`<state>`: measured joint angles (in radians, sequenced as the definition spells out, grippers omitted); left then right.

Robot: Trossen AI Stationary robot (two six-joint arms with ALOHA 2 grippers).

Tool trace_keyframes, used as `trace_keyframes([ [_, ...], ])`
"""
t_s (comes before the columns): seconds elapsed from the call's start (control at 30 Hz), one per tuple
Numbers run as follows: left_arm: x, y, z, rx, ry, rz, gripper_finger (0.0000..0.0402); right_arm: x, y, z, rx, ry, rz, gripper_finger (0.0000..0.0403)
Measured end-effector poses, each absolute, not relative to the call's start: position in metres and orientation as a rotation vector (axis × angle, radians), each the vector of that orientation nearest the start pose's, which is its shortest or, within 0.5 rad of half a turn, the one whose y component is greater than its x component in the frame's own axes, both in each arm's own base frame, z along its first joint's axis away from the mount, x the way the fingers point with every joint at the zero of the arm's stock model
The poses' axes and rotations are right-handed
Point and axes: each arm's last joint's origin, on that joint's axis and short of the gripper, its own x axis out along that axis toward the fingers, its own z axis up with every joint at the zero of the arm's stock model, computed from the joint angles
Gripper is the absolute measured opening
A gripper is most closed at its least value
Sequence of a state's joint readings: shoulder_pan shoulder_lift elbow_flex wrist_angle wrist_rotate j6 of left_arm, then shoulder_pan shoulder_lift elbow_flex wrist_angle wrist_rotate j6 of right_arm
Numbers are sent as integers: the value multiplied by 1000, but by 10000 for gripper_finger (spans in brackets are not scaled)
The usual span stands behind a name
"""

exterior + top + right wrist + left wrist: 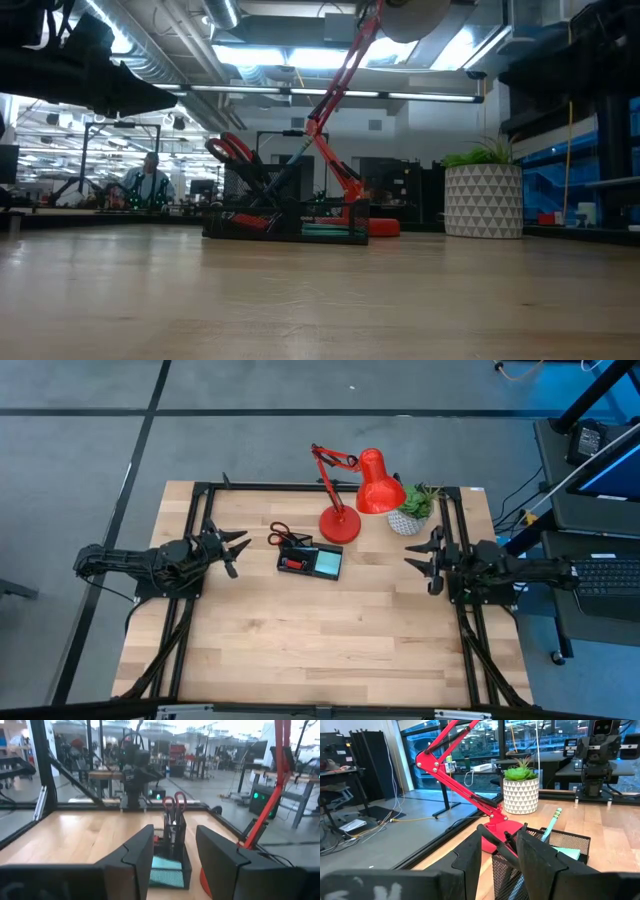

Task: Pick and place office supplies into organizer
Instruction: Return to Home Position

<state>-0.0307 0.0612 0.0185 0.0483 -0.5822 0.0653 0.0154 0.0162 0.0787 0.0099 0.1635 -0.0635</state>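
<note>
Both arms are parked at the sides of the light wooden table (300, 650). The left gripper (240, 556) sits near the left edge, fingers spread apart and gripping nothing; the right gripper (418, 556) is near the right edge, same deal, released and empty. The low black mesh organizer (310, 548) sits between them, just beside the red desk lamp (340, 525); the cyan square sticky-note pad (327, 563) lies in its right compartment; the red-handled scissors (280, 532) stand handles-up at its left end.

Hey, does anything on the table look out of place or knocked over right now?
Nothing stands out: the organizer sits flat, scissors standing in it, lamp and plant upright, left gripper and right gripper wait at the sides.
</note>
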Motion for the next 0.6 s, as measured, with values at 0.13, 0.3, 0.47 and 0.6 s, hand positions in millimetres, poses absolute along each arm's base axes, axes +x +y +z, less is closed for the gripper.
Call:
trace_keyframes([
  [0.13, 96, 13, 170, 62, 13, 552, 118, 98, -3, 175, -80, -87, -153, 152],
  [0.3, 96, 13, 170, 62, 13, 553, 118, 97, -3, 177, -77, -110, -154, 152],
  [0.47, 96, 13, 170, 62, 13, 553, 118, 97, -3, 177, -78, -107, -159, 152],
  [0.6, 96, 13, 170, 62, 13, 553, 118, 97, -5, 173, -101, -63, -201, 152],
])
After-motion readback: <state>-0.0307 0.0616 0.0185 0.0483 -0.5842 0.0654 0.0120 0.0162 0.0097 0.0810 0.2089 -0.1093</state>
